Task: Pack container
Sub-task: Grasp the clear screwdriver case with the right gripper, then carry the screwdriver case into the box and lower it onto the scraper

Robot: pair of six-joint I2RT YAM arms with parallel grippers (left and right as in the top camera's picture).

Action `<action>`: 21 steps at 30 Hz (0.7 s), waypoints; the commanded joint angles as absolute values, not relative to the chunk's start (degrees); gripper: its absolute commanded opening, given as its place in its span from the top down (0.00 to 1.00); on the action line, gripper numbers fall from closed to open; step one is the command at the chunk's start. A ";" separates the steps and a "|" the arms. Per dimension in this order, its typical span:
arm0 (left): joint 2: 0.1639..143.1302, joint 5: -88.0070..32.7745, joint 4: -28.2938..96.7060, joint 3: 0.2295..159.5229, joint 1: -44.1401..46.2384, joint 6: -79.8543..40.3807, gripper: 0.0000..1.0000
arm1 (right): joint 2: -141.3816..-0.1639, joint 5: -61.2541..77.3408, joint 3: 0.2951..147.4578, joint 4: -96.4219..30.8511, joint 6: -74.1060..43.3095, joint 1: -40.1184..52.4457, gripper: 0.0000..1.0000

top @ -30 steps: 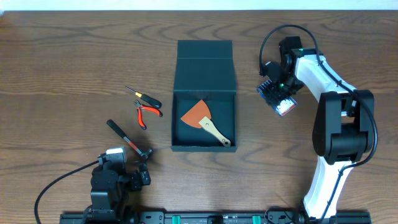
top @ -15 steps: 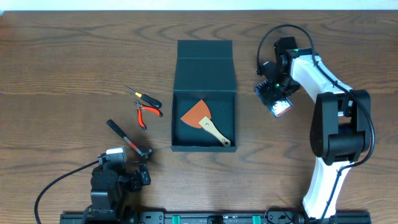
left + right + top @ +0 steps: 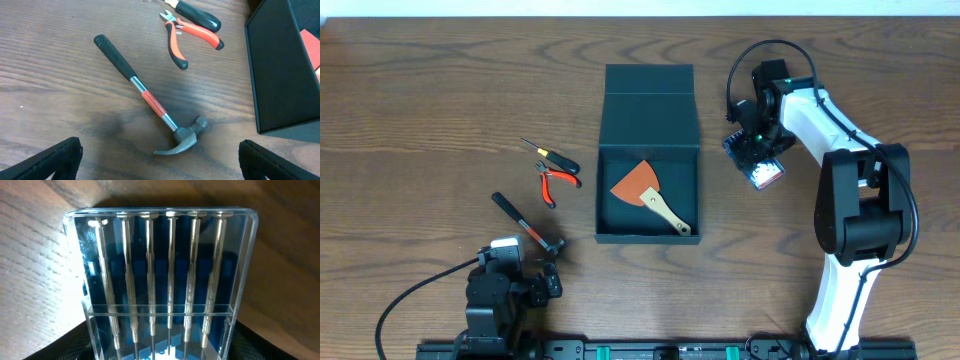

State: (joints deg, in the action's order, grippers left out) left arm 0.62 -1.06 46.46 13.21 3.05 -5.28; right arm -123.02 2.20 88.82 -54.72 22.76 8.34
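Gripping a clear plastic case, your right hand sits in the right half of the overhead frame, its fingers pressed against the case's two long sides. In the wrist view the case fills the frame, and you can count six slim metal shafts lined up in it over a blue backing, with wood grain all around it. Just left of that hand lies the container, in the middle of the overhead frame and apart from the hand. Its flap lid is folded back flat toward the top of the frame. Inside lies a scraper, its orange blade toward the upper left and its pale wooden handle toward the lower right corner.

Your left hand is at the lower left of the overhead frame, fingers spread wide apart and holding nothing. Just ahead of it on the surface lies a hammer, its black grip toward the upper left and its claw head nearest the hand. Beyond it sit red-handled pliers and a black-handled screwdriver, side by side, left of the container and apart from it.
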 commanded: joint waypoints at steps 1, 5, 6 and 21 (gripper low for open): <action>0.30 -0.38 48.93 11.53 2.85 -4.51 0.02 | -123.11 3.27 92.05 -56.03 21.43 8.88 0.32; 0.30 -0.38 48.93 11.53 2.85 -4.51 0.01 | -123.11 3.27 94.85 -58.43 21.43 8.88 0.32; 0.30 -0.38 48.93 11.53 2.85 -4.51 0.02 | -123.11 3.27 95.61 -58.96 21.43 8.88 0.32; 0.30 -0.38 48.93 11.53 2.85 -4.51 0.01 | -123.11 3.29 105.62 -66.08 21.45 10.57 0.33</action>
State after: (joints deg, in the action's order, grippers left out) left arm 0.62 -1.06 46.46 13.21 3.05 -5.26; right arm -123.02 2.66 102.74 -65.43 22.33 8.93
